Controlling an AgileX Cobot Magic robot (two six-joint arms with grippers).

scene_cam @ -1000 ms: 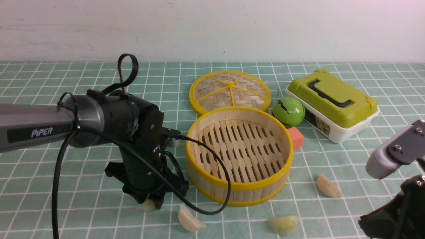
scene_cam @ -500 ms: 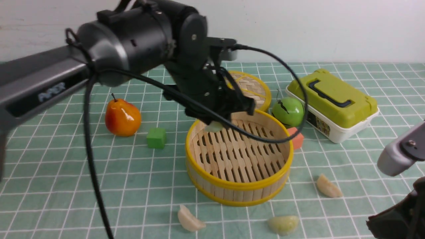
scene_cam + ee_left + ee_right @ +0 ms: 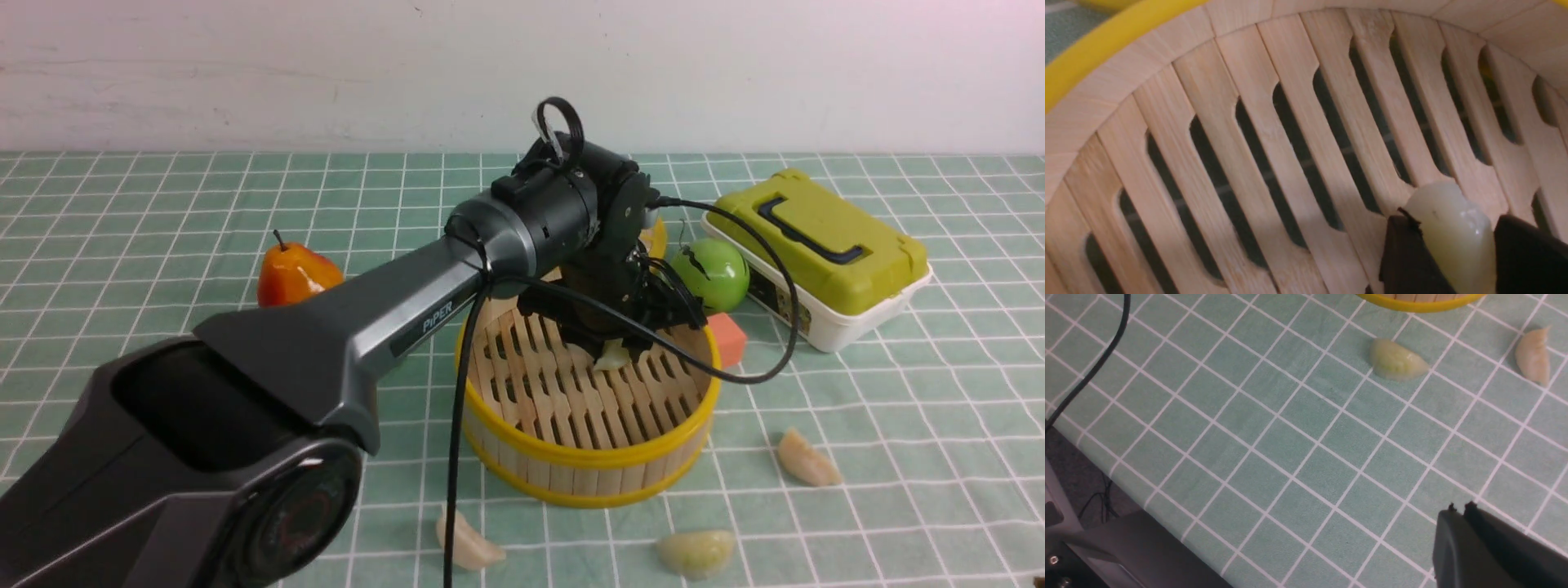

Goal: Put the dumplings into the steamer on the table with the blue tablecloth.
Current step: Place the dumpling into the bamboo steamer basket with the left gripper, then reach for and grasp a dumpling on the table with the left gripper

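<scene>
The left arm reaches over the bamboo steamer [image 3: 588, 478], which stands on the teal, white-gridded tabletop [image 3: 147, 196]. The left end effector [image 3: 1455, 261] is down inside the basket, and its two black fingers [image 3: 1404, 257] are clamped against the sides of a pale dumpling [image 3: 1447, 220]. The dumpling's tip sits just over the slatted floor, toward the far right of the basket; whether it touches the slats cannot be told.

Three more lie on the cloth outside the steamer. A cream dumpling [image 3: 469, 543] lies at its front left, a greenish dumpling [image 3: 695, 553] in front, and a second cream dumpling [image 3: 807, 460] to the right.

The right end effector [image 3: 1459, 508] is over bare cloth, apart from the steamer, its jaws closed on nothing.

A pear [image 3: 294, 273], a green apple [image 3: 712, 273], an orange block [image 3: 727, 339] and a green-lidded box [image 3: 816, 253] stand farther back.
</scene>
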